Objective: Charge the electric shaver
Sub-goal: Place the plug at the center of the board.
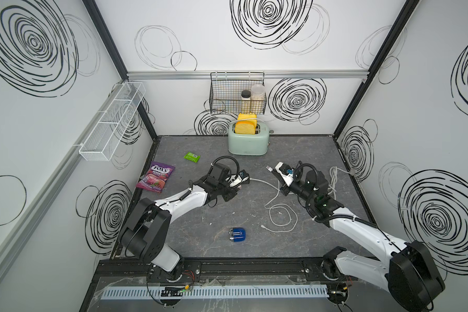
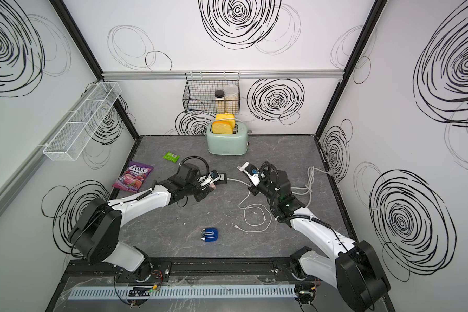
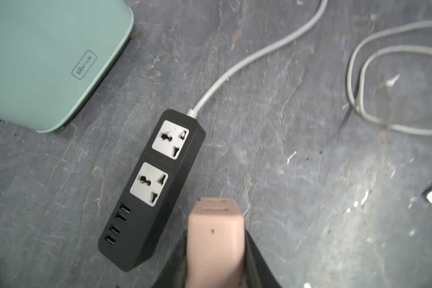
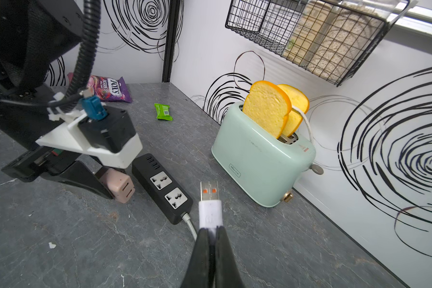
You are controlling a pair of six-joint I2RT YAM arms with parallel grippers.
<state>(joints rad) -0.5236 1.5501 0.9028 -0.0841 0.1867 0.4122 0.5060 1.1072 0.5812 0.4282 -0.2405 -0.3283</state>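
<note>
Pink charger plug [image 3: 215, 234] is clamped in the left gripper [image 4: 110, 185] just beside the power strip [image 3: 150, 189], presumably to be lined up with a socket. USB plug [image 4: 209, 199] is pinched in the right gripper [image 4: 211, 239], raised ready. Shaver [image 1: 237, 234] is parked untouched near the table [image 1: 200, 243] front.

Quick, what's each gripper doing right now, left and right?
Left gripper: closed, fingers holding the pink charger plug.
Right gripper: closed, fingers holding the white USB plug.

The electric shaver [image 1: 237, 235] looks glossy plastic, the power strip [image 3: 151, 189] matt black plastic.
</note>
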